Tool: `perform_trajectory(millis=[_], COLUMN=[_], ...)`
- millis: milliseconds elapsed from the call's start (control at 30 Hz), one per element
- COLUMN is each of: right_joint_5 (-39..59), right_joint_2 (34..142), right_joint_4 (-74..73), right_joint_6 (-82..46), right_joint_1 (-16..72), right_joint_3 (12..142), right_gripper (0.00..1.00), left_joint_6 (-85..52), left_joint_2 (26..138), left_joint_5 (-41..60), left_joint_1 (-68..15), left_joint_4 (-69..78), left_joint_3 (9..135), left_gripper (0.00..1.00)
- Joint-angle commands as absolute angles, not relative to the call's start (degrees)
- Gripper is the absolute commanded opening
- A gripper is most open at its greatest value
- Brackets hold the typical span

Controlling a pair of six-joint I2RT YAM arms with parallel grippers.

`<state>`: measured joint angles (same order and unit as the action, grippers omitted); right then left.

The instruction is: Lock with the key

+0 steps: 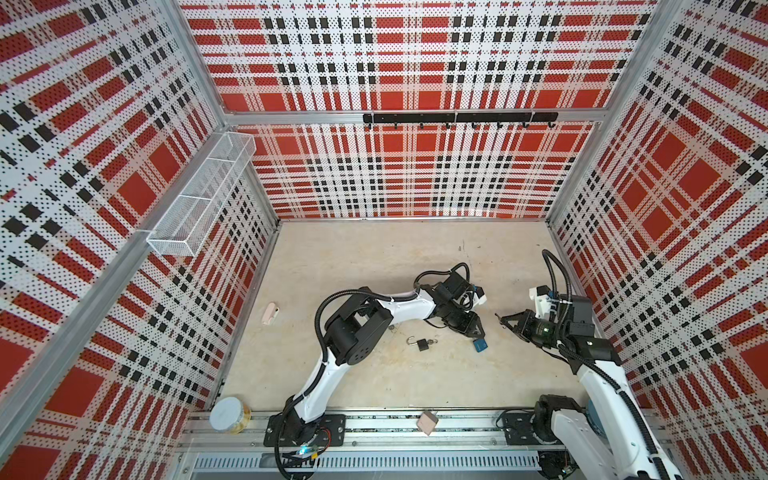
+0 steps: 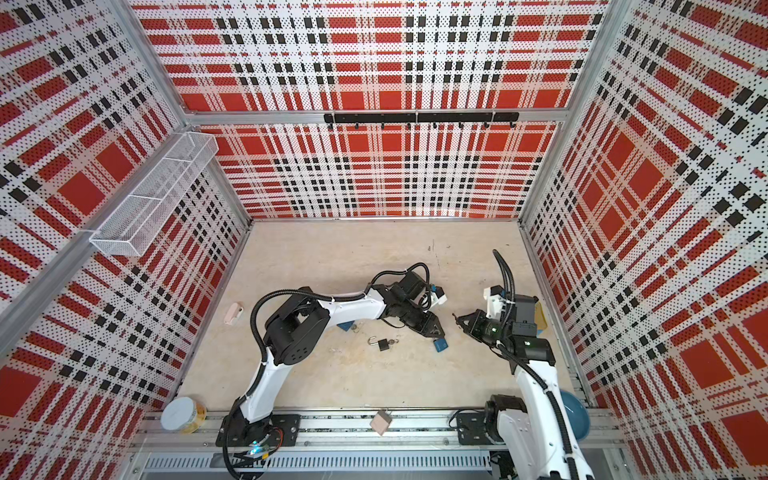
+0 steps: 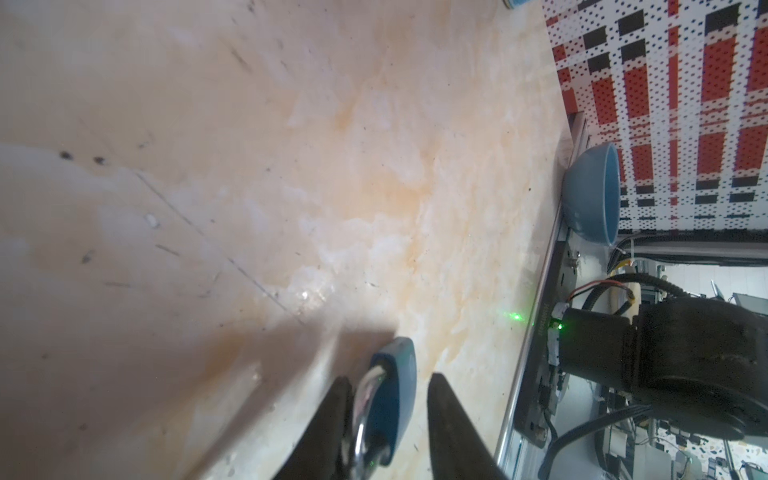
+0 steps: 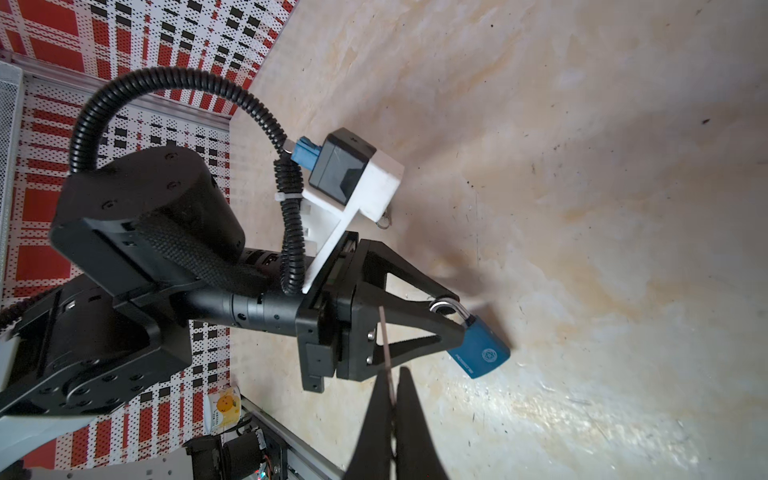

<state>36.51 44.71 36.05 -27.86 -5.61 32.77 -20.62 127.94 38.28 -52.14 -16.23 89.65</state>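
Near the middle of the table (image 1: pixel 374 270), somewhat to its right, a blue padlock (image 1: pixel 481 345) is found at the tips of the left end effector (image 1: pixel 479 335). In the left wrist view the fingers (image 3: pixel 440 407) are seen spread, with the blue padlock (image 3: pixel 395 399) between them. Its steel shackle is laid against one finger and a clear gap is left to the other. From the right wrist view the shackle is seen between the two fingertips of the left end effector (image 4: pixel 457 316), while the blue body (image 4: pixel 482 353) hangs tilted below them, its low corner seemingly on the table. Whether the shackle is snapped home cannot be told.

The right end effector (image 1: pixel 500 319) is held just to the right, apart from the blue padlock and pointed toward it. Its fingers are pressed together on a thin flat strip, taken to be the key (image 4: pixel 384 336), which is seen edge-on.

A black padlock (image 1: pixel 423 344) is laid on the table to the left of the blue one, its shackle sprung open.

A blue bowl (image 3: pixel 590 195) is set by the right wall. A tub (image 1: pixel 226 415) and a pink block (image 1: pixel 428 422) are placed at the front rail.
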Motion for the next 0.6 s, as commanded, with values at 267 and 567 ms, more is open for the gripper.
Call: perform_trajectory(millis=[267, 567], right_joint_5=[32.6, 32.5], right_joint_2=[42.6, 42.8], right_joint_4=[37.9, 36.4], right_joint_6=[-26.4, -26.4], right_joint_1=[-5.8, -5.7], right_joint_3=[31.5, 29.8], right_gripper=[0.0, 0.0], left_joint_6=[-21.3, -20.8], left_joint_2=[124.4, 121.0], left_joint_5=[33.8, 29.0], left_joint_1=[-51.5, -51.8], left_joint_4=[-13.5, -14.1], left_joint_3=[86.4, 84.5], left_gripper=[0.47, 0.52])
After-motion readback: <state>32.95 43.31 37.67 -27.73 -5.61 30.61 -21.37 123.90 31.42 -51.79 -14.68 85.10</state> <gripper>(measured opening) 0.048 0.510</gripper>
